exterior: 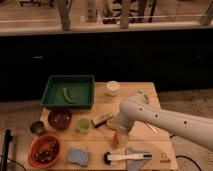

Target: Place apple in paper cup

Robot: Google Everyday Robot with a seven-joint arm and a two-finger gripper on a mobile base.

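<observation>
camera view | gripper [120, 134] down low, lower centre of frame | claw state: cannot tell | apple [118, 141] right at the gripper | paper cup [113, 88] mid-frame above, well apart

White arm [165, 120] enters from right edge; gripper [120, 134] points down over front-centre of tabletop, apple [116, 142] at its tip. Paper cup [112, 88] upright near far edge, well apart. Green tray [67, 105] at far-left corner; orange bowl [33, 150] at front-left corner
</observation>
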